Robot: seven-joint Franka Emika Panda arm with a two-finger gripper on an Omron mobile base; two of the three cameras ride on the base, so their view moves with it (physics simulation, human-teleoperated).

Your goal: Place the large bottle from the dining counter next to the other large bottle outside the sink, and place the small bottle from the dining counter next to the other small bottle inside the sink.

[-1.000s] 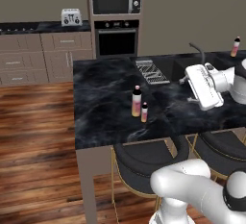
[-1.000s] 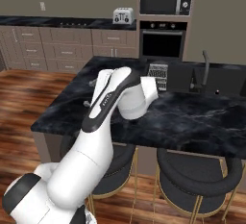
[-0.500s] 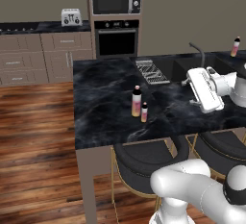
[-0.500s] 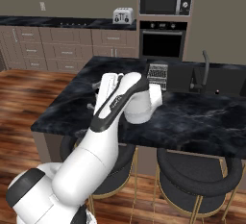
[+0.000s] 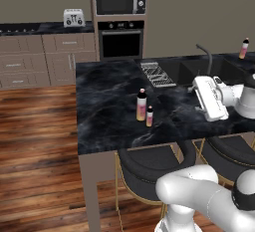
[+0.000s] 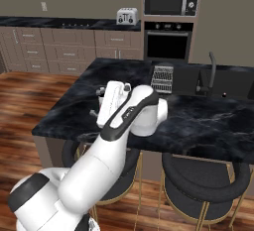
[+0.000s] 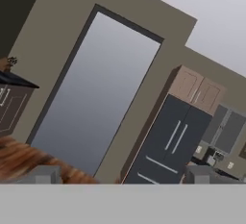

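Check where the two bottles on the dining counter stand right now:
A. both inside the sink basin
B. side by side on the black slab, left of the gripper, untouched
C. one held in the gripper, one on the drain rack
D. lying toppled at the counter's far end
B: the large bottle and the small bottle stand upright together on the dining counter, while the gripper is open and apart from them.
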